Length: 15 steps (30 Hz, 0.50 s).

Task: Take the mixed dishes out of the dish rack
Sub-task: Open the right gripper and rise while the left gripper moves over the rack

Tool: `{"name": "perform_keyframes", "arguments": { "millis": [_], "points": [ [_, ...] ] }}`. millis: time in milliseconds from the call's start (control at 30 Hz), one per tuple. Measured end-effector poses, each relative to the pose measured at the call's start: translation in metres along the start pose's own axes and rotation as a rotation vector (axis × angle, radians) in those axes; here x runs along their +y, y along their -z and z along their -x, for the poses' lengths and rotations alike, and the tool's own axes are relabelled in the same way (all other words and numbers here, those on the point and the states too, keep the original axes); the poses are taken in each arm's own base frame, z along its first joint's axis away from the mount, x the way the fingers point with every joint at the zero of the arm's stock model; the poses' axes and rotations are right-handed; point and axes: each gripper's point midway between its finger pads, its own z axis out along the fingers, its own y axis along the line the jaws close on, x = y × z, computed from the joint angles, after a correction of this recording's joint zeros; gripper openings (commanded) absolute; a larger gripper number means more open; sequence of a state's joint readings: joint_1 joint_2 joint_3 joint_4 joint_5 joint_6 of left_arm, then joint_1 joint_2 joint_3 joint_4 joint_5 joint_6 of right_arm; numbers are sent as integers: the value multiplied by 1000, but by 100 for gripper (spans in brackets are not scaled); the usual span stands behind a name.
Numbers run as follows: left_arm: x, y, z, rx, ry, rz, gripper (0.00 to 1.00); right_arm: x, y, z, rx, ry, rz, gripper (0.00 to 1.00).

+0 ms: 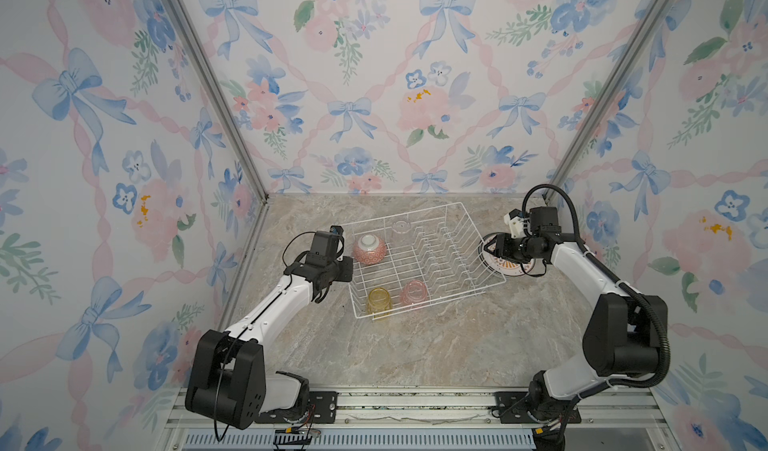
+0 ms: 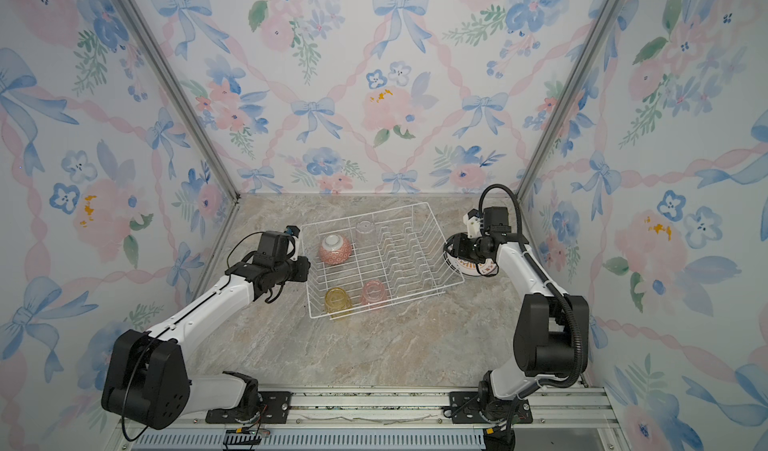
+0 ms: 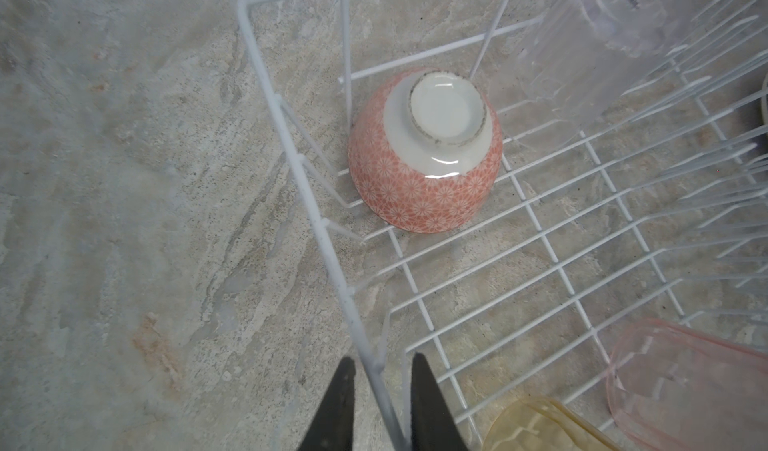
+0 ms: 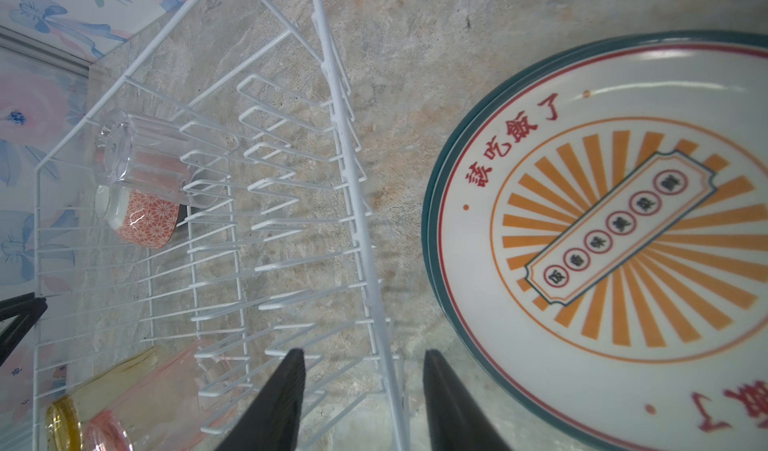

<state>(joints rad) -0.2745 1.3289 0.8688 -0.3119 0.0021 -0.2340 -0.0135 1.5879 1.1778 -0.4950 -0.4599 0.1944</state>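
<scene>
While left gripper (image 3: 382,358) sits near-shut astride the rack (image 3: 320,222) rim, clamp unclear, and right gripper (image 4: 363,352) gapes empty, the upturned bowl (image 3: 424,170) inside looks slick, brittle: pinch its foot ring (image 3: 446,110).

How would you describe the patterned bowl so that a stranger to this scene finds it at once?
Start at the white wire dish rack on the marble top. In its far left corner, beside the clear tumbler, sits the bowl. It alone is opaque: upside down, red-patterned, white foot up.
</scene>
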Motion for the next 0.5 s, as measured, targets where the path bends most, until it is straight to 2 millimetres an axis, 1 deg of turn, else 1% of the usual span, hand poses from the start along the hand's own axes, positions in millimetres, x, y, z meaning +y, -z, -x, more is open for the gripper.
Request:
{"name": "perform_keyframes", "arguments": {
  "millis": [67, 200, 267, 367, 433, 500],
  "points": [
    [0, 0, 0, 0, 4, 0, 22, 2, -2, 3, 1, 6, 5, 43],
    [0, 0, -1, 4, 14, -13, 20, 2, -10, 3, 15, 6, 9, 43],
    [0, -1, -1, 6, 21, -22, 16, 2, -14, 1, 26, 5, 12, 40],
    [0, -2, 0, 2, 33, -28, 5, 2, -19, 0, 39, 9, 13, 33],
    [1, -1, 6, -19, 47, -32, 0, 0, -22, 0, 46, 6, 6, 27],
    [3, -2, 10, -34, 53, -39, 0, -2, -25, 0, 50, 4, 0, 23]
  ]
}}
